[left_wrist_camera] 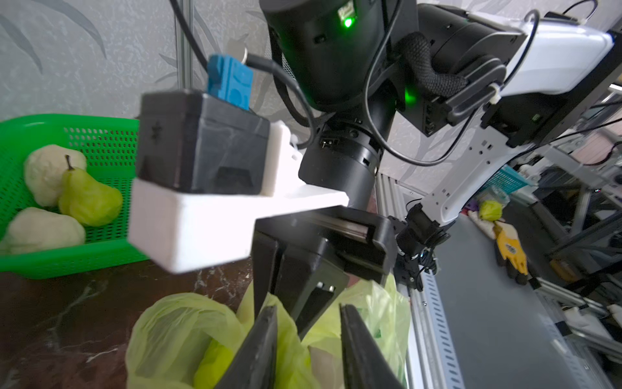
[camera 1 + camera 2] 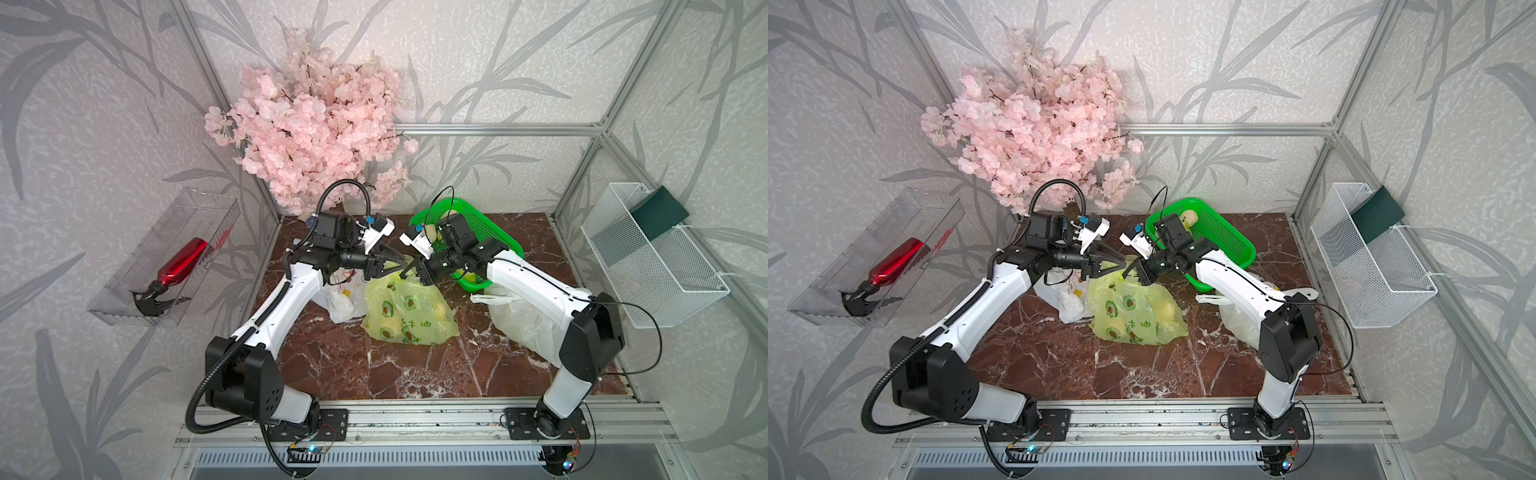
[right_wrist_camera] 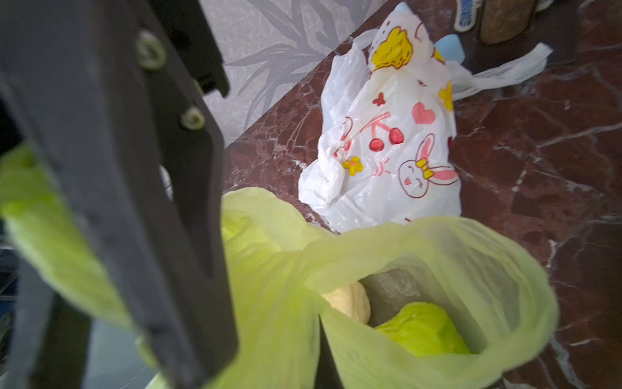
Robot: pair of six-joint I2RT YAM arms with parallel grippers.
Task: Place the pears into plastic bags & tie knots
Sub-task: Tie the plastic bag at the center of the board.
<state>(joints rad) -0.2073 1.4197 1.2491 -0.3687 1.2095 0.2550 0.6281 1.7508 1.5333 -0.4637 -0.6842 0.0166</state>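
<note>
The yellow-green avocado-print plastic bag point(image 2: 409, 311) stands mid-table, with a green pear point(image 3: 420, 330) and a pale fruit inside. Its handles are drawn up and bunched between my grippers; I cannot tell whether a knot is formed. My right gripper point(image 3: 319, 336) is shut on one handle strip, its fingers mostly wrapped in plastic. Facing it tip to tip, my left gripper point(image 1: 308, 307) is open, with bag plastic lying against one finger point(image 1: 266, 343). Another green pear point(image 1: 89, 198) lies in the green basket point(image 2: 478, 237). White rabbit-print bags lie left point(image 2: 343, 299) and right point(image 2: 523, 324).
A pink blossom bouquet point(image 2: 316, 124) leans at the back. On the left wall hangs a clear bin holding a red spray bottle point(image 2: 183, 262). A white wire basket point(image 2: 652, 257) is fixed to the right wall. Aluminium frame rails border the marble table point(image 2: 415, 374).
</note>
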